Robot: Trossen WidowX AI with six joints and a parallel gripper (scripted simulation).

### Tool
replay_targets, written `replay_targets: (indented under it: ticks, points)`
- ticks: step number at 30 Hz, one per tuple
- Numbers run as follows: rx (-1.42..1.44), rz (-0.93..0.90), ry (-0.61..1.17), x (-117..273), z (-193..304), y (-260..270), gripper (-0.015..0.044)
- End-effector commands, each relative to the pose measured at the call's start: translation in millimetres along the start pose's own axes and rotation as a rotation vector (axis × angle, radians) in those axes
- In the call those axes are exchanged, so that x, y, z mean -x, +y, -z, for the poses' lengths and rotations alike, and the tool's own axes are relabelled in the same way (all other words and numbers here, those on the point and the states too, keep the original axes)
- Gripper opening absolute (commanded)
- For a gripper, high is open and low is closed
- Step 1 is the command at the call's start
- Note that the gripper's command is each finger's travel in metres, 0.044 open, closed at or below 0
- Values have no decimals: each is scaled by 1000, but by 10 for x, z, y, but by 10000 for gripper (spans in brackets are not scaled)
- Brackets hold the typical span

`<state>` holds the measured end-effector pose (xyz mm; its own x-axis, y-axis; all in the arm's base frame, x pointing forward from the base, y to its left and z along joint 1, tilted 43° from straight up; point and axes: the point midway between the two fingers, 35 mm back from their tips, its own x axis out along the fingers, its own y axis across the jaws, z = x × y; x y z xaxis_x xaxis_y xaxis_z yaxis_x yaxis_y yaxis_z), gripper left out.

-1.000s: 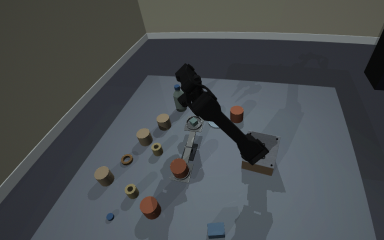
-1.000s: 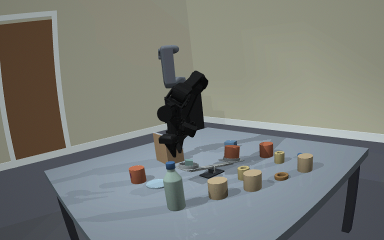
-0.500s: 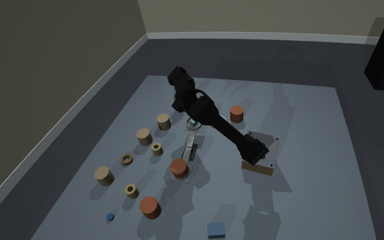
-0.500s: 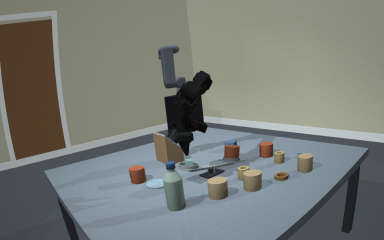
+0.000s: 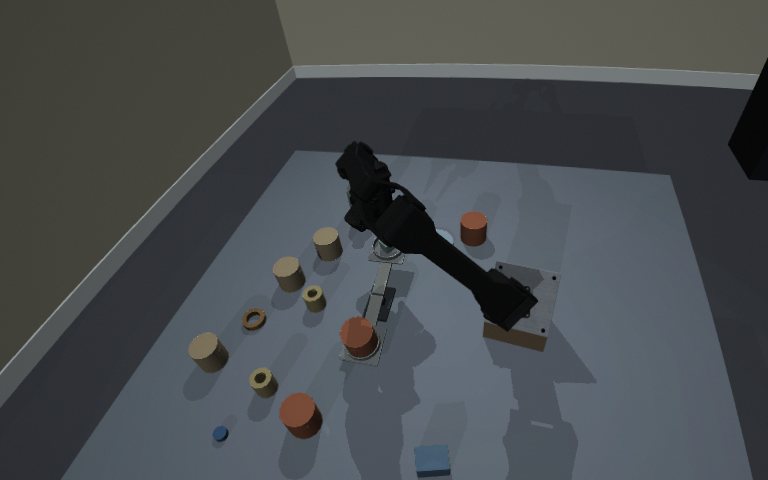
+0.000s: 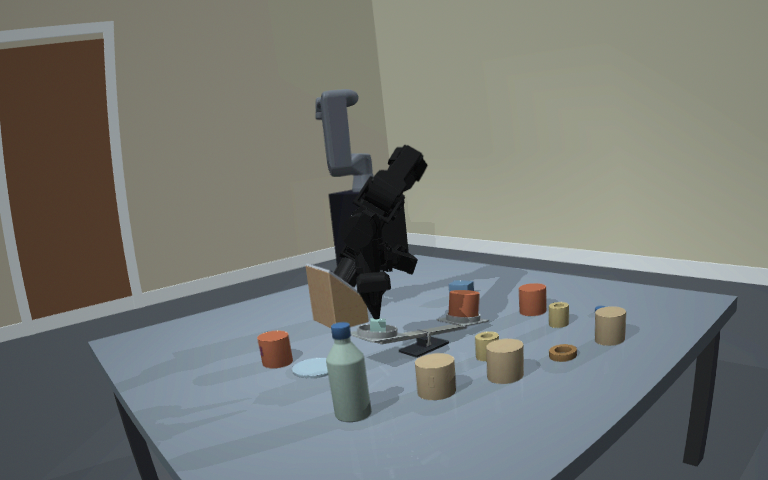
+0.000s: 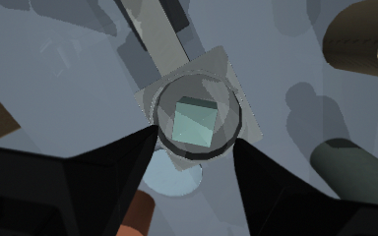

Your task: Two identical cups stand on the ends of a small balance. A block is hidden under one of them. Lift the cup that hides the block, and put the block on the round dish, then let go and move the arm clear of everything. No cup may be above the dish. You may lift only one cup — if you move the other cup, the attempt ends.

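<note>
A pale green block [image 5: 385,247] [image 6: 377,325] [image 7: 194,124] lies uncovered in the ringed pan at one end of the balance [image 5: 382,276] [image 6: 441,330] [image 7: 159,41]; that end sits higher. A red cup [image 5: 358,336] [image 6: 463,304] stands on the other end. My gripper [image 6: 376,314] [image 7: 196,137] is open and empty, just above the block, with its fingertips either side of the pan in the wrist view. In the top view the arm hides the fingers. The light blue round dish [image 5: 444,237] [image 6: 309,367] [image 7: 174,174] bears nothing. Another red cup [image 5: 473,229] [image 6: 275,349] [image 7: 138,211] stands beside it.
A green bottle [image 6: 350,384] [image 7: 346,164] stands near the block's pan. Several tan cylinders [image 5: 327,244] [image 6: 435,376], brass tubes [image 5: 314,298] and an orange ring [image 5: 254,318] lie along one side. A third red cup [image 5: 300,416] and a wooden box [image 5: 518,339] [image 6: 334,300] stand farther off.
</note>
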<state>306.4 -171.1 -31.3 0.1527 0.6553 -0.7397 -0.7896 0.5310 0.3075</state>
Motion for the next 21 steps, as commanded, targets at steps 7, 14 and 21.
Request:
replay_targets:
  ticks: [7, 14, 21]
  points:
    - [-4, -3, -3, -176, -9, 5, 260]
    - [-3, -3, -4, -288, -10, 9, 260]
    - [-3, -4, -4, -328, -10, 12, 181]
